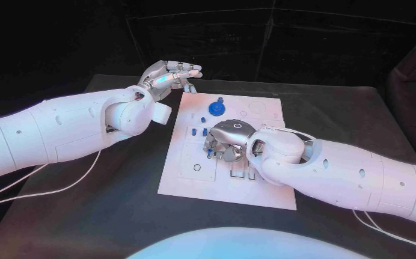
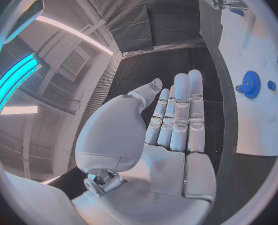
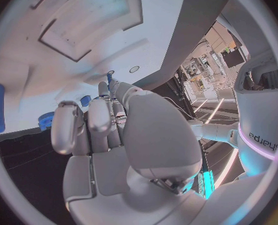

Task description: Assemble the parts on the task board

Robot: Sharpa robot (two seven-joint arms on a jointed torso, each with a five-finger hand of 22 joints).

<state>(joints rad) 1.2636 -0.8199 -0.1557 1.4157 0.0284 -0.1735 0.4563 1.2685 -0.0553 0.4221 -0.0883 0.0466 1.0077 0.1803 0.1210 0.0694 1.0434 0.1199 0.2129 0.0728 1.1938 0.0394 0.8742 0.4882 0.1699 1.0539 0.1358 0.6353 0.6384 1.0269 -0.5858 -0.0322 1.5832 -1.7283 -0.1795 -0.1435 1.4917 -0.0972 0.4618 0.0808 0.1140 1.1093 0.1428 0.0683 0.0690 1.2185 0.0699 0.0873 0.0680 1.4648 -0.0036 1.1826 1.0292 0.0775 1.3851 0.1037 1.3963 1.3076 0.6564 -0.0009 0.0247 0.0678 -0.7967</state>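
Right silver hand [image 1: 227,143] curls down on the flat white task board [image 1: 190,181], fingers seemingly pinching a small blue peg [image 3: 109,78]; keep it upright over its hole. Left silver hand [image 1: 170,76] hovers released beyond the board's far corner, near the blue gear [image 1: 216,108]

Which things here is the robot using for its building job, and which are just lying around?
For the job:
white board
blue gear
small blue pieces
right hand, down on the board
left hand, held off the board's far corner

Just lying around:
black table
white cable
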